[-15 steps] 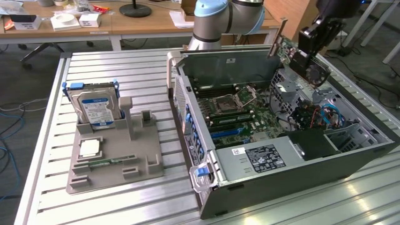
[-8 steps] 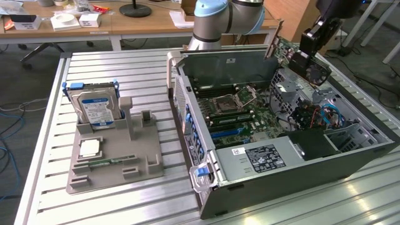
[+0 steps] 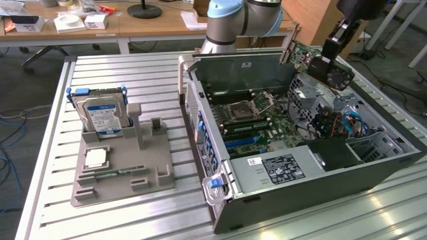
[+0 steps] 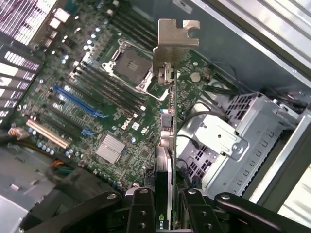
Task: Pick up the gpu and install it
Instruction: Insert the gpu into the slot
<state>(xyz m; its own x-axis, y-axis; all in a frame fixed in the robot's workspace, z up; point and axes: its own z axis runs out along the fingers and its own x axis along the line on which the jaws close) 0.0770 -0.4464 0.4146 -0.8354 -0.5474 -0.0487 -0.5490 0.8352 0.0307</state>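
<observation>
Gripper (image 4: 167,208) clamps thin flat gpu (image 4: 165,145); notched metal bracket (image 4: 171,46) at its end.

Room inventory, exterior view.

- Table (image 3: 127,75): metal, ribbed slats running across, pale rail along the edge. Bright glare (image 3: 390,202) is reflected from the slats at the lower right of the exterior view.
- Desk (image 3: 153,27): wood top, set behind the table. White boxes (image 3: 70,22), a black round base (image 3: 144,11) and papers (image 3: 192,20) are laid on it.
- Chair base (image 3: 41,54): dark, with castors, seen under the desk.
- Floor (image 3: 30,85): grey, matt.
- Cables (image 3: 10,137): blue and white, trailed over the floor at the exterior view's left.
- Panel (image 3: 320,17): wood, upright, at the far right.
- Frame legs (image 3: 393,22): white, slanted, behind the panel; dark leads (image 3: 400,90) are strewn on the floor below them.
</observation>
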